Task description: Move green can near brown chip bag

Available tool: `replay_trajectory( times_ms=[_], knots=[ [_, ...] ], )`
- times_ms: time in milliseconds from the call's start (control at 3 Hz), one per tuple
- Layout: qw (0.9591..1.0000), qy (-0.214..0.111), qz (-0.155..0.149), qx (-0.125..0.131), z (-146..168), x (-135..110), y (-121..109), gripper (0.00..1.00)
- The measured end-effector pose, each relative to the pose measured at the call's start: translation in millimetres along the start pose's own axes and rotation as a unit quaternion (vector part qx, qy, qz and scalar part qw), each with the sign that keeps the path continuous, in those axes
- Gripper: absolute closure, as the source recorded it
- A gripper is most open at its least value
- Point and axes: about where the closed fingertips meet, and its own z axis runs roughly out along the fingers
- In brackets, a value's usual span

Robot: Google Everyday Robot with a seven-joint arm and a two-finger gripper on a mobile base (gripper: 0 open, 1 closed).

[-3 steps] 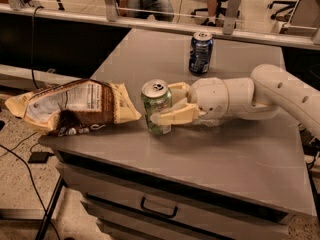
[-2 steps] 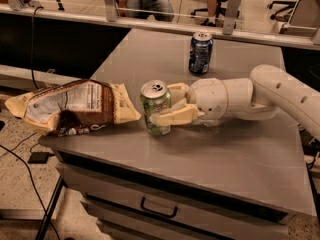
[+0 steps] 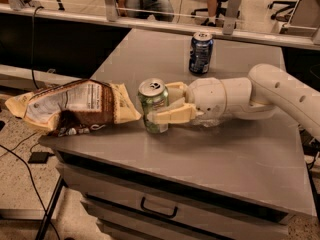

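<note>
The green can point(image 3: 151, 100) stands upright on the grey table point(image 3: 225, 156), just right of the brown chip bag point(image 3: 75, 106), which lies flat at the table's left edge and hangs partly over it. No visible gap separates the can from the bag's right corner. My gripper point(image 3: 159, 104) reaches in from the right and is opening around the green can, with one finger in front of the can and one behind it. The can's base rests on the table.
A dark blue can point(image 3: 200, 53) stands upright farther back on the table, behind my wrist. The table has drawers along its front with a handle point(image 3: 158, 209). A railing and seated people are beyond the far edge.
</note>
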Motion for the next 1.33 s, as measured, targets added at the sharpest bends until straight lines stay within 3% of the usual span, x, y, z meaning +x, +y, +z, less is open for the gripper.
replay_trajectory(
  times_ms=[333,667,1333],
  knots=[
    [1.0000,0.000,0.000,-0.002,1.9,-0.6,0.4,0.15],
    [1.0000,0.000,-0.001,-0.004,4.2,-1.4,0.8,0.00],
    [0.9998,0.018,-0.005,0.001,-8.4,-4.9,1.1,0.00]
  ],
)
